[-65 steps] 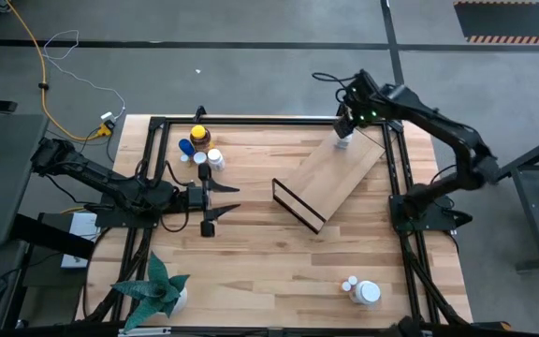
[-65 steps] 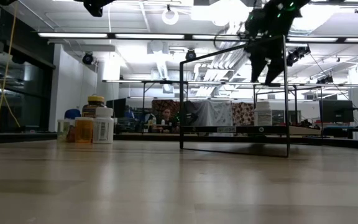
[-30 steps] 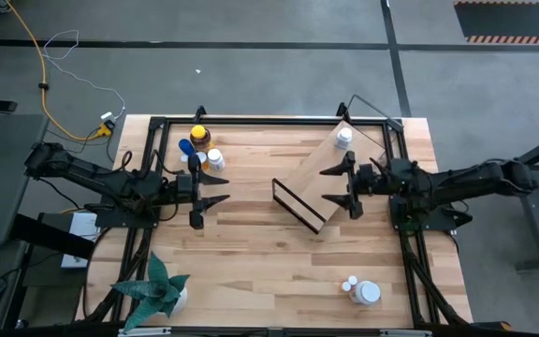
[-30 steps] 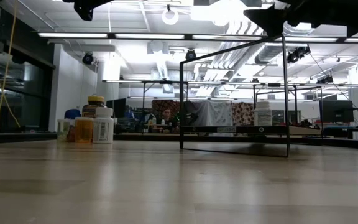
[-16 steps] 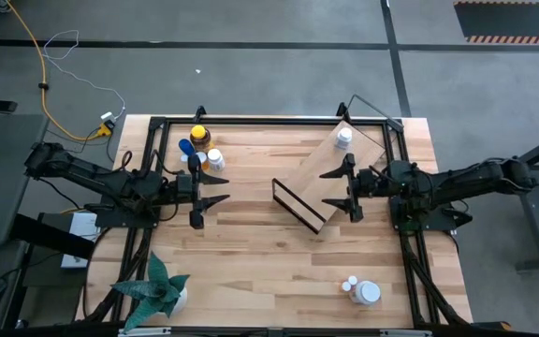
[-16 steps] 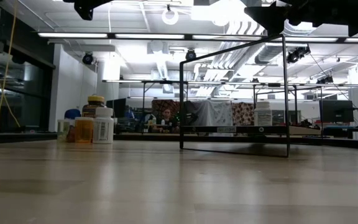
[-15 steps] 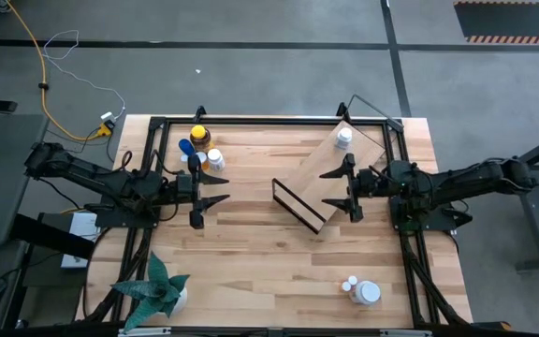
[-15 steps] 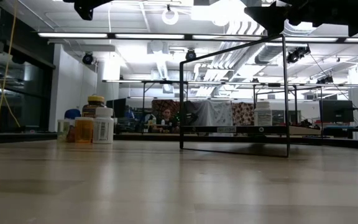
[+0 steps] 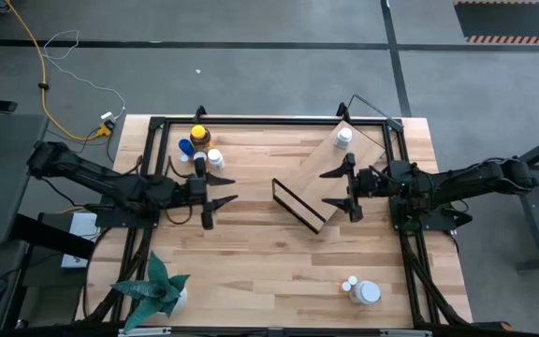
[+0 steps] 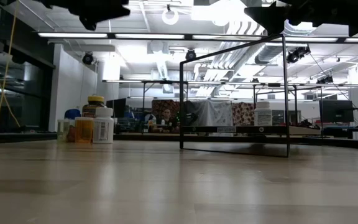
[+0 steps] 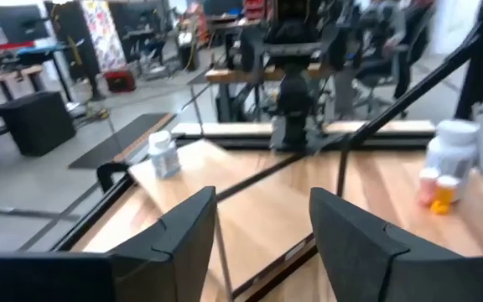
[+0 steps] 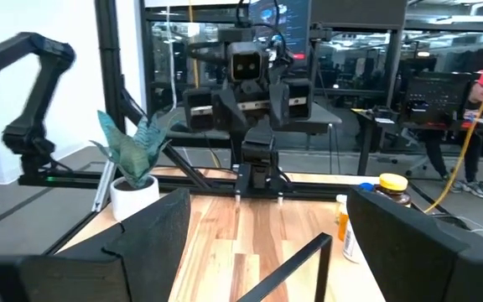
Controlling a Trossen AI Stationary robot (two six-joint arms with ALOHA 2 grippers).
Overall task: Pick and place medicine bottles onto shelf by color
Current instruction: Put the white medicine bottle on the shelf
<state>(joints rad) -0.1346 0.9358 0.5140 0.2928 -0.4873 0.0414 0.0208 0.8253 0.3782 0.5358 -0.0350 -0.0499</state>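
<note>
The medicine bottles (image 9: 199,150) cluster at the table's far left corner, one white bottle (image 9: 344,137) already on the tilted shelf (image 9: 330,174). A potted plant (image 9: 160,288) stands near-left. The left gripper (image 9: 221,190) and right gripper (image 9: 337,188) both hover spread and empty.

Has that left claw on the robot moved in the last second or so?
Yes. In the high view the left gripper has slid a little toward the shelf, away from the cluster of bottles at the table's far left.
</note>
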